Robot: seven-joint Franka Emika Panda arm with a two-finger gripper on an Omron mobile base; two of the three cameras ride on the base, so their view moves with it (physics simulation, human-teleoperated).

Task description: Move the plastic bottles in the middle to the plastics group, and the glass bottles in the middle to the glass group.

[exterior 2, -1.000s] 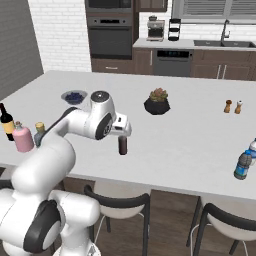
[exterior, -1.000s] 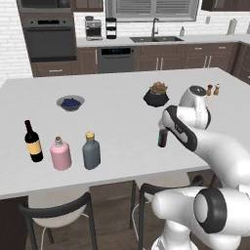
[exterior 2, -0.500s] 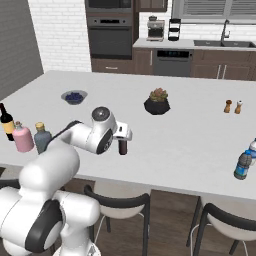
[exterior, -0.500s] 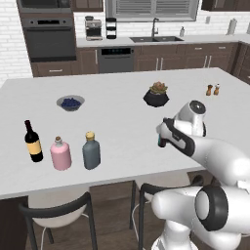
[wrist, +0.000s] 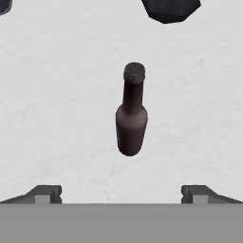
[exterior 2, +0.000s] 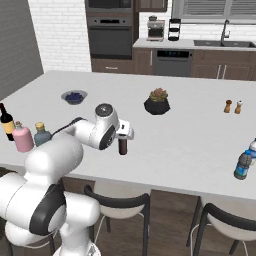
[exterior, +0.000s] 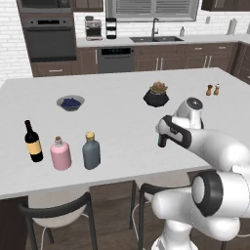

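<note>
on the far left of the white bench (exterior: 122,122) stands the dark wine bottle with a yellow label and red top (exterior: 33,142), then just beside it the squat pink round-shouldered bottle with a tan stopper (exterior: 60,154), and next along the squat grey-blue flask with a tan cap (exterior: 91,151), all three upright in a row near the front edge. behind them, further back, sits a small grey bowl of dark berries (exterior: 71,102). moving to the middle, a black pot with a reddish-green plant (exterior: 156,94) rests well back from the edge. in front of it the slim dark brown beer-type bottle (wrist: 131,116) stands upright, alone on bare bench, and the hand (wrist: 121,194) hangs above and short of it, fingertips (wrist: 45,193) spread wide with the bottle between them in the line of sight, nothing gripped. further right, two small brown shakers (exterior 2: 233,106) stand together near the back. at the far right edge the small clear water bottle with a blue label and blue cap (exterior 2: 243,164) stands upright, with another clear bottle (exterior 2: 252,150) just behind it.
</note>
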